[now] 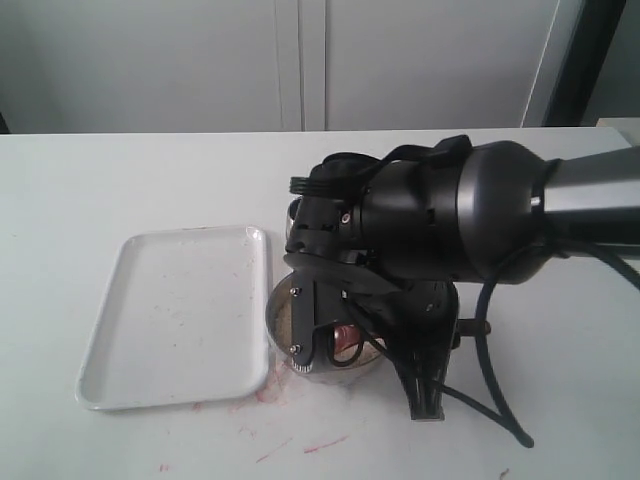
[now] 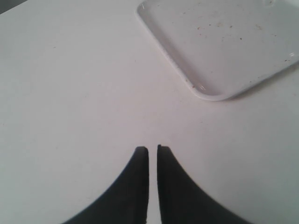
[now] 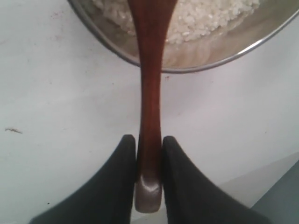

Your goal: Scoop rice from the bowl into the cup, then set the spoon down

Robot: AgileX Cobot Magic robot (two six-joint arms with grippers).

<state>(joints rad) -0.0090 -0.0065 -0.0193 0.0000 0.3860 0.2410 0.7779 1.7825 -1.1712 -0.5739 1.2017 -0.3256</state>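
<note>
In the right wrist view my right gripper (image 3: pixel 148 137) is shut on the end of the spoon's (image 3: pixel 150 93) dark reddish-brown handle. The handle runs over the rim of the steel bowl (image 3: pixel 210 56), and its head reaches over the rice (image 3: pixel 201 18) and is cut off by the frame's edge. In the exterior view the right arm (image 1: pixel 450 220) covers most of the bowl (image 1: pixel 278 315); a bit of the spoon (image 1: pixel 347 338) shows under it. A grey sliver behind the arm may be the cup (image 1: pixel 292 222). My left gripper (image 2: pixel 153 148) hangs slightly open and empty above bare table.
A white rectangular tray (image 1: pixel 180 320) with reddish specks lies left of the bowl; its corner (image 2: pixel 210 70) shows ahead of the left gripper. Red smears (image 1: pixel 300 445) mark the table near its front edge. A black cable (image 1: pixel 495 390) loops down from the right arm.
</note>
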